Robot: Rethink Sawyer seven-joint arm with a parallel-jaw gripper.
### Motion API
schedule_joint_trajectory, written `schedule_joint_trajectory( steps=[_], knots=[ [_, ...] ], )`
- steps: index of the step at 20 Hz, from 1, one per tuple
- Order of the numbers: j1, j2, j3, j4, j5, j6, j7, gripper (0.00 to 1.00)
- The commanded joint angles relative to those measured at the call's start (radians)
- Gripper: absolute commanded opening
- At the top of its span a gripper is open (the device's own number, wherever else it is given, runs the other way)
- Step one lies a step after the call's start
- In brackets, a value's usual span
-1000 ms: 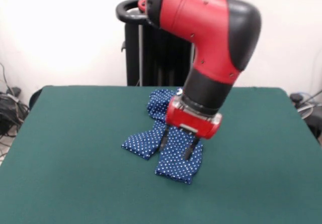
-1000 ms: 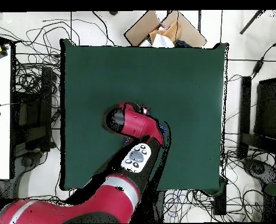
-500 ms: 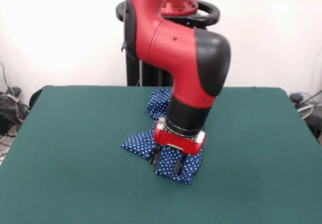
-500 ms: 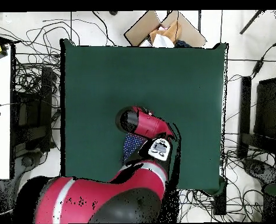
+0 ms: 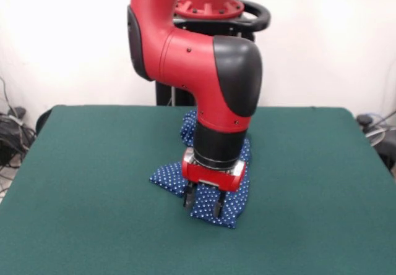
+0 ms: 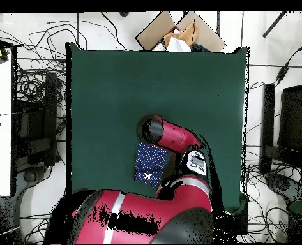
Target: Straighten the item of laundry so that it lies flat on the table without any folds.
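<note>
The item of laundry [image 5: 166,177], navy-blue trousers with white dots, lies crumpled near the middle of the green table [image 5: 86,164]. One leg points left, the other toward the near edge, and the waist is bunched behind the arm. My gripper [image 5: 203,204] points straight down over the near leg's end. It is open, with both fingertips [image 5: 187,199] at the cloth. In the overhead view the trousers [image 6: 150,161] show as a folded patch beside the red arm [image 6: 172,135], which hides the gripper.
A cardboard box [image 6: 179,33] sits just beyond the table's far edge in the overhead view. Cables and dark equipment [image 6: 35,127] line both sides of the table. Wide green cloth surrounds the garment on all sides.
The arm has swung round and the gripper has come down and toward the near end of the trouser leg, its fingers still open. More of the garment now shows from overhead.
</note>
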Motion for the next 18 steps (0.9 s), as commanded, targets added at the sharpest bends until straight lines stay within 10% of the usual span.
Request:
schedule_joint_trajectory(
  steps=[1,3,4,18],
  knots=[
    [-0.001,0.095,0.216,0.001,-0.057,0.099,0.033,1.0],
    [0.001,0.093,0.217,-0.001,-0.059,0.113,0.043,1.0],
    [0.001,0.091,0.217,-0.003,-0.061,0.12,0.048,0.0],
    [-0.053,0.146,0.374,-0.002,-0.045,0.09,0.043,0.0]
  ],
)
